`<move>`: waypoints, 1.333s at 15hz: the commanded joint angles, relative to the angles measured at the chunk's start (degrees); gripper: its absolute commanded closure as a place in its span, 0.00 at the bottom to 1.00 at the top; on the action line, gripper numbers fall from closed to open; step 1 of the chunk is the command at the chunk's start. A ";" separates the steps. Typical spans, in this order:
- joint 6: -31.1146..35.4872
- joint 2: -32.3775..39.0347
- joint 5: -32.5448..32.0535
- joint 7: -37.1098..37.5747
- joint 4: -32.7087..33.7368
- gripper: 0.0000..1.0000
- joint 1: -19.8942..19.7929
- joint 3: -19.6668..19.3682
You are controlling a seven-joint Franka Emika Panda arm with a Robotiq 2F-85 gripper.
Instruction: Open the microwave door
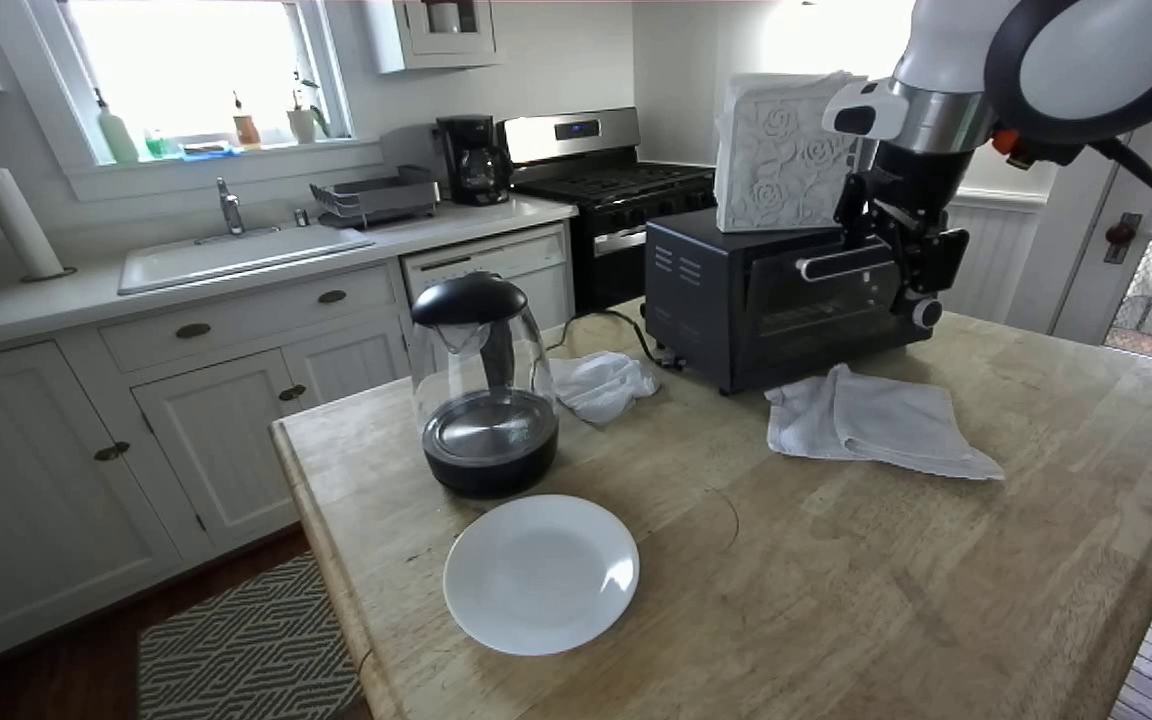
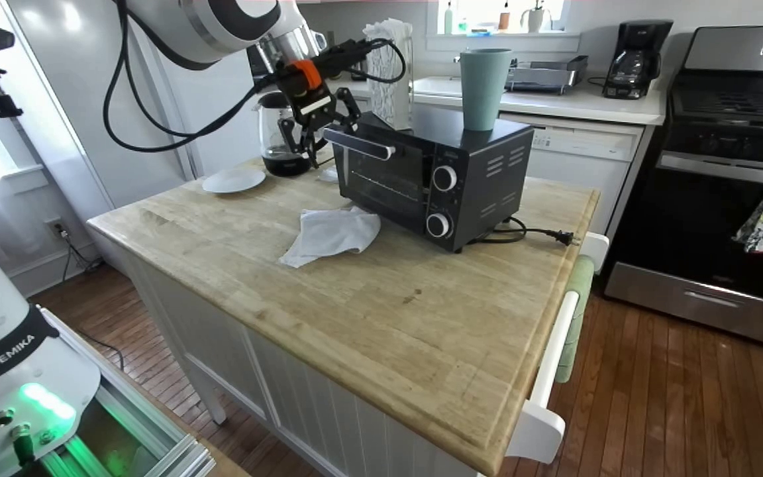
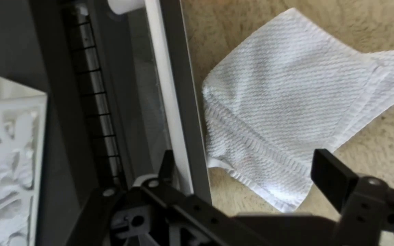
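The microwave, a small black toaster oven, stands on the wooden island in both exterior views. Its glass door also shows in the wrist view. There a narrow gap with a wire rack shows between body and door top, so the door looks slightly ajar. The silver handle bar runs along the door's top. My gripper is open at one end of the bar. One finger is behind the bar, the other well out in front. In an exterior view the gripper is tilted over the handle.
A white carved holder and a teal cup stand on the microwave. A white cloth lies on the island just in front of the door. A glass kettle and white plate stand beside it. A cord lies behind.
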 commanded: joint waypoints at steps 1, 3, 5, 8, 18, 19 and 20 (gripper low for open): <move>-9.74 -0.87 0.69 1.34 0.92 0.00 0.26 0.78; -13.44 -0.85 1.41 1.74 1.08 0.00 0.38 0.99; -16.04 -0.98 2.34 1.96 0.81 0.00 0.48 1.07; -17.51 -1.83 4.35 2.52 0.08 0.00 0.73 1.26; -7.22 -5.84 9.06 -0.51 -5.15 0.00 0.76 0.60; -5.83 -6.44 9.43 -0.73 -6.01 0.00 0.81 0.46; -3.99 -7.42 9.67 -0.82 -7.15 0.00 1.00 0.46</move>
